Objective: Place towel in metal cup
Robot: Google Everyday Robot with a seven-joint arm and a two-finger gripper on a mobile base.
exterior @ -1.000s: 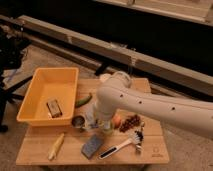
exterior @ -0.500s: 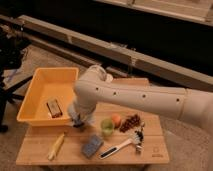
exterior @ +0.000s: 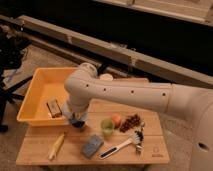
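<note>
The small dark metal cup (exterior: 79, 124) stands on the pale wooden bench (exterior: 150, 155), just in front of the near right corner of the shallow yellow plastic bin (exterior: 35, 102). The claw (exterior: 74, 119) sits directly over the cup, at its mouth, and covers most of it. Whether the claw is wide, narrow or gripping something cannot be told. The towel cannot be made out, because the claw and wrist cover that spot.

The thick white arm (exterior: 125, 92) comes in from the right edge and crosses above the bench. It bends at a rounded joint near the bin's back right corner and drops down to the claw.

Inside the bin, a small brown block (exterior: 54, 107) lies close to the front wall.

To the right of the metal cup a light green plastic cup (exterior: 107, 126) stands upright. Just beside it is a round orange fruit (exterior: 116, 120), then a bunch of dark red grapes (exterior: 131, 122).

Nearer the front edge lie three things:
- a blue-grey rectangular sponge (exterior: 91, 145)
- a white-handled brush (exterior: 120, 148), set diagonally with its head to the right
- a long yellow banana-like piece (exterior: 56, 146), off to the left

A small white round object (exterior: 106, 77) shows at the back of the bench behind the arm.
</note>
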